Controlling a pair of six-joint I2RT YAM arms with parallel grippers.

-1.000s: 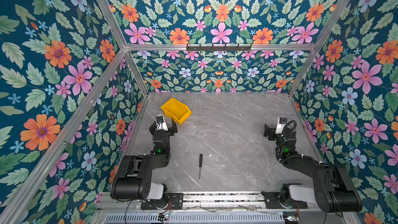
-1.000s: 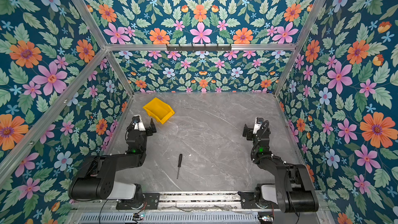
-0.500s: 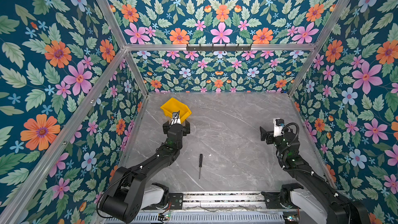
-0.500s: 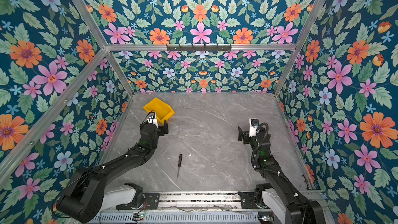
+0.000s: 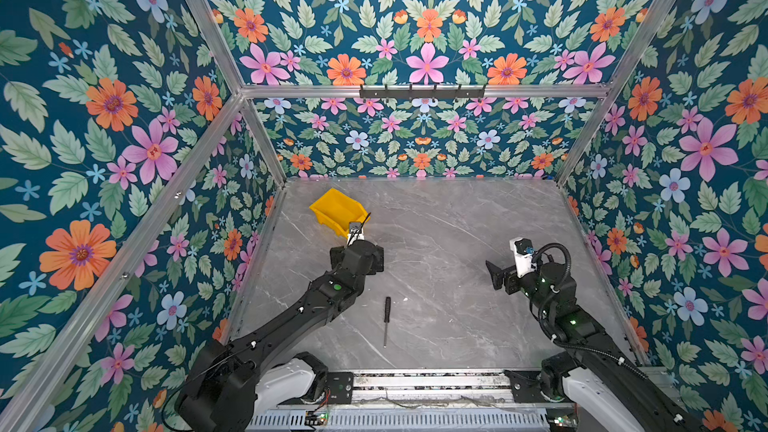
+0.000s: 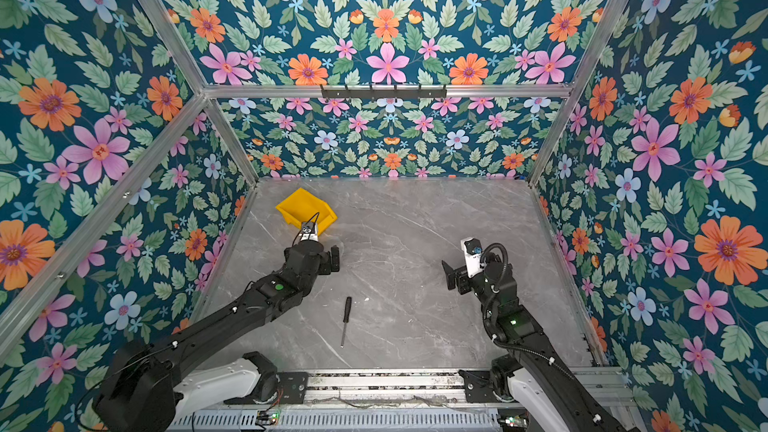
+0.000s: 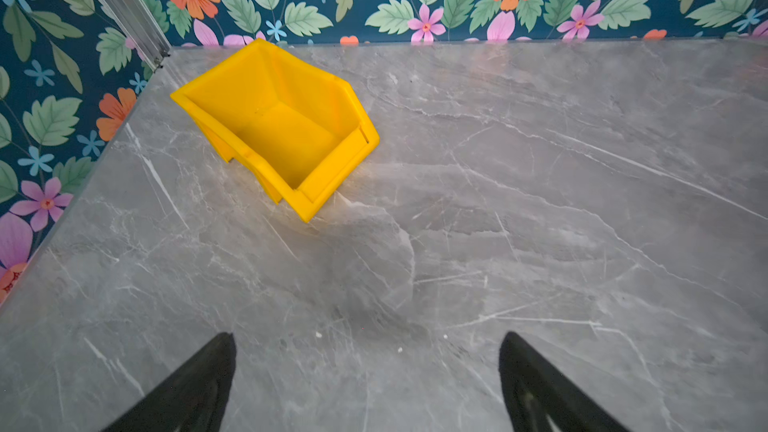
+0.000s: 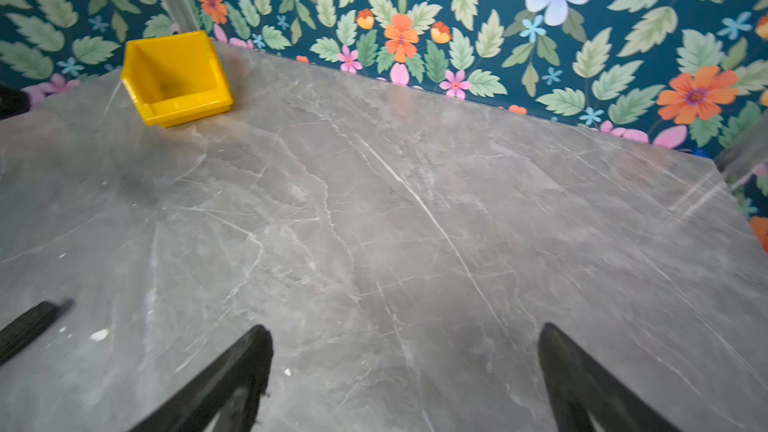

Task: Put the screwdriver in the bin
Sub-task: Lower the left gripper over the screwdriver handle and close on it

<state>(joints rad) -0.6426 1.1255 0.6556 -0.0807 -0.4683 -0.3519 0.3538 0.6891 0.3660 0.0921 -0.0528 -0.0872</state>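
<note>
The screwdriver (image 5: 387, 313) (image 6: 346, 312), with a black ribbed handle and a thin silver shaft, lies flat on the grey marble table near its front edge, handle toward the back. The right wrist view catches only its handle (image 8: 29, 328). The empty yellow bin (image 5: 332, 206) (image 6: 301, 205) (image 7: 249, 85) (image 8: 166, 60) stands at the back left. My left gripper (image 5: 357, 260) (image 6: 316, 261) (image 7: 368, 338) hangs open just in front of the bin, holding nothing. My right gripper (image 5: 498, 276) (image 6: 451, 277) (image 8: 405, 328) is open over the table's right half, also holding nothing.
Floral walls with aluminium posts (image 5: 266, 147) close in the table on three sides. A metal rail (image 5: 428, 380) carrying both arm bases runs along the front edge. A black hook rack (image 5: 422, 91) sits high on the back crossbar.
The left arm has stretched out, carrying its gripper right to just in front of the bin. The right gripper has swung left, toward the middle. Screwdriver and bin have not moved.
</note>
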